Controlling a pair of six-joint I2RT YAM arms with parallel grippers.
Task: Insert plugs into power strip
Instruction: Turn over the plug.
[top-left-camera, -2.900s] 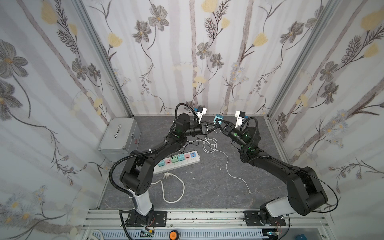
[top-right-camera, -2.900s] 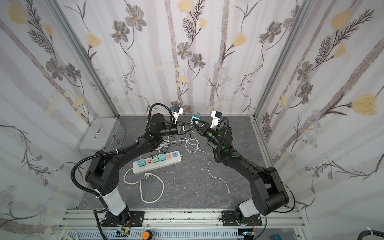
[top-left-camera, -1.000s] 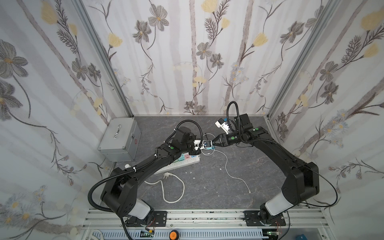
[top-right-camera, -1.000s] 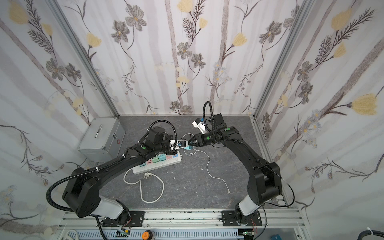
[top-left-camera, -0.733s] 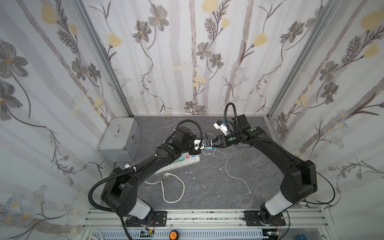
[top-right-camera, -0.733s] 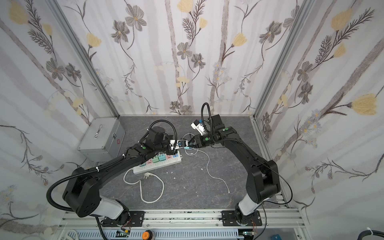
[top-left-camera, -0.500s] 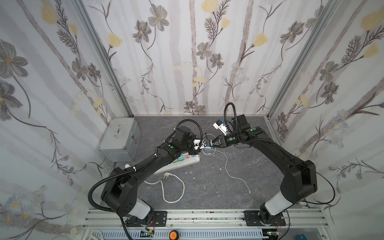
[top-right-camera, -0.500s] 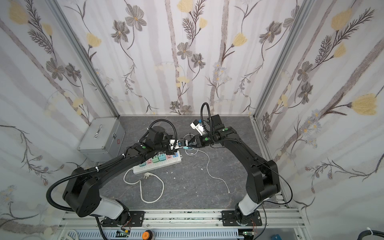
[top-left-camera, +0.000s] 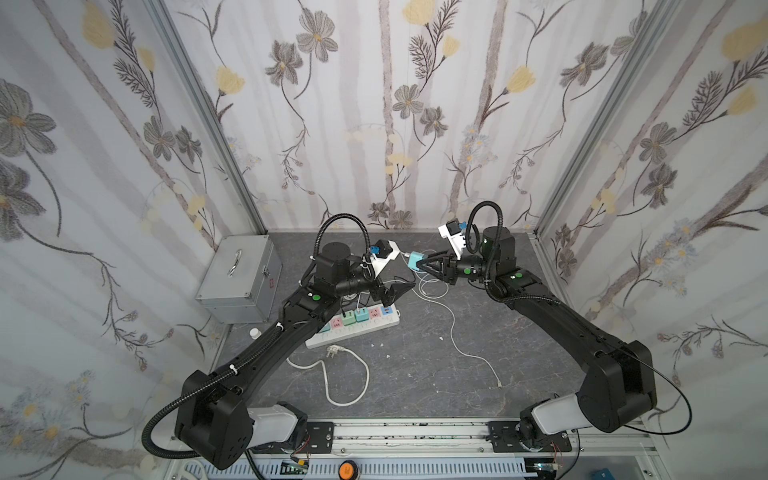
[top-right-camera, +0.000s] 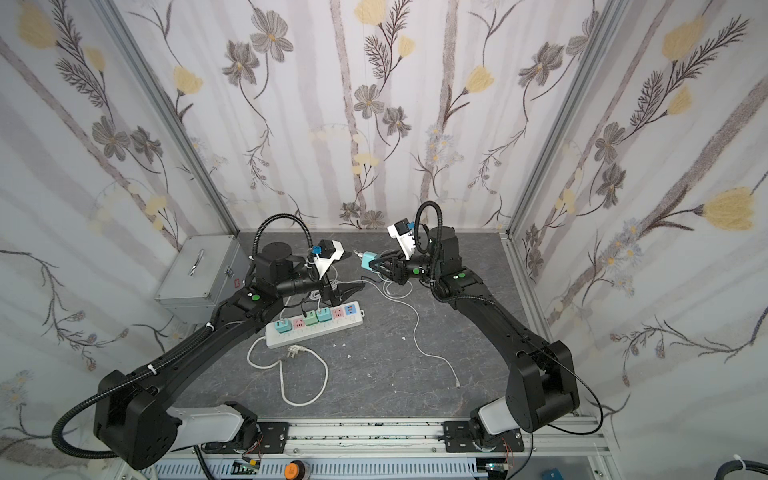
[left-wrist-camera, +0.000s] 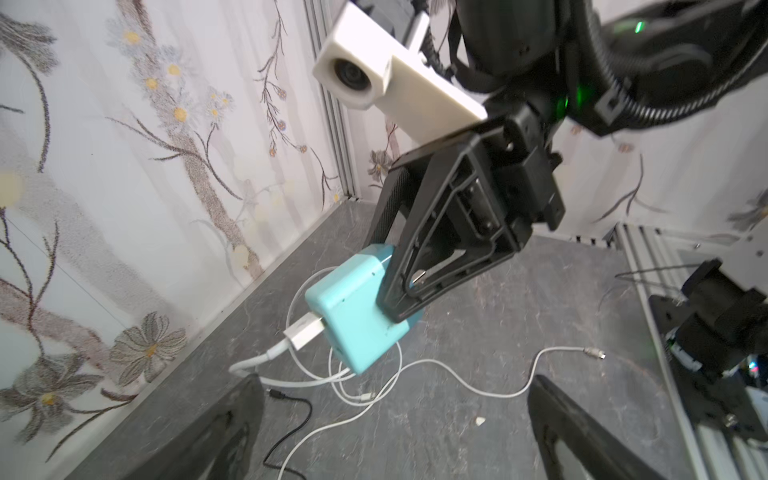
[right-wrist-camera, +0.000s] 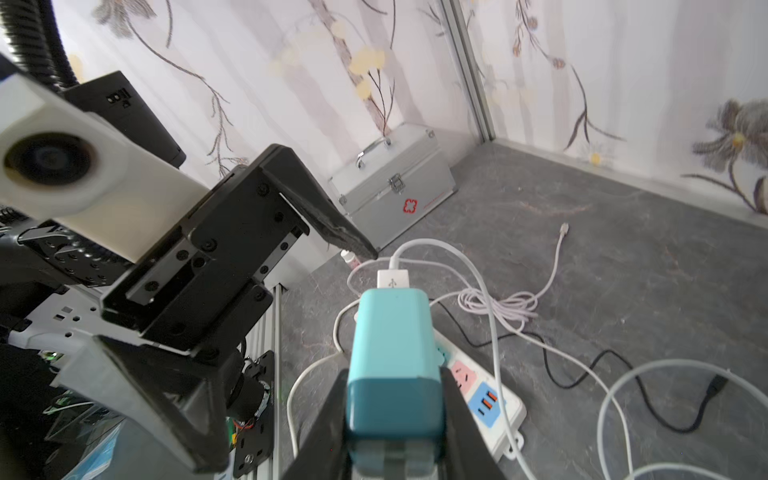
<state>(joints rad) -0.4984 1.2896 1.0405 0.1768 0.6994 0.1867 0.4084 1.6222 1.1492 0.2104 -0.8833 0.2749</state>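
Note:
My right gripper is shut on a teal plug and holds it in the air behind the power strip; a white cable hangs from the plug. In the right wrist view the plug sits squarely between the jaws. My left gripper hangs wide open and empty, just below and left of that plug. In the left wrist view its fingers stand far apart with only floor between them. Three plugs stand in the strip: teal, green and teal.
A grey metal box stands at the back left. The strip's thick white cord loops forward and ends in a three-prong plug. Thin white and black cables lie loose on the floor behind and right of the strip.
The left gripper has opened and let go of the teal plug. The right gripper alone now holds the plug and has carried it up and back from the left gripper.

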